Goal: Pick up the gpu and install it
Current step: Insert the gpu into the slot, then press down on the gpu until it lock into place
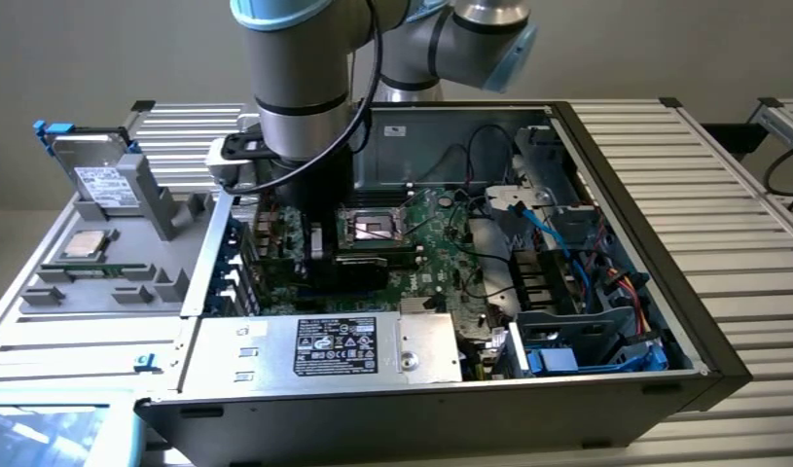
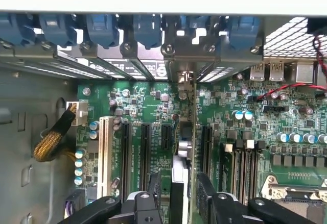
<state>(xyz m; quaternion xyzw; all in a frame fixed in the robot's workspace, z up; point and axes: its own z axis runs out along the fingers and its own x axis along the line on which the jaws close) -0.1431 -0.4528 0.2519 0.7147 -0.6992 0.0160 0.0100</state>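
A Universal Robots arm (image 1: 299,88) reaches down into an open computer case (image 1: 656,321), its gripper (image 2: 176,196) poised over the green motherboard (image 2: 153,112) near the case's rear wall on the exterior view's left. Seen from the wrist, the gpu (image 2: 185,137) stands on edge in line with the expansion slots, its silver end bracket up against the row of blue slot clips (image 2: 148,30), and it lies between the gripper's black fingers (image 2: 207,191). The fingers stand a little apart on either side of the card; whether they grip it or have let go cannot be told. Judging by the card's upright place among the slots, the pickup is done and the installing is at or near its end, though full seating cannot be confirmed.
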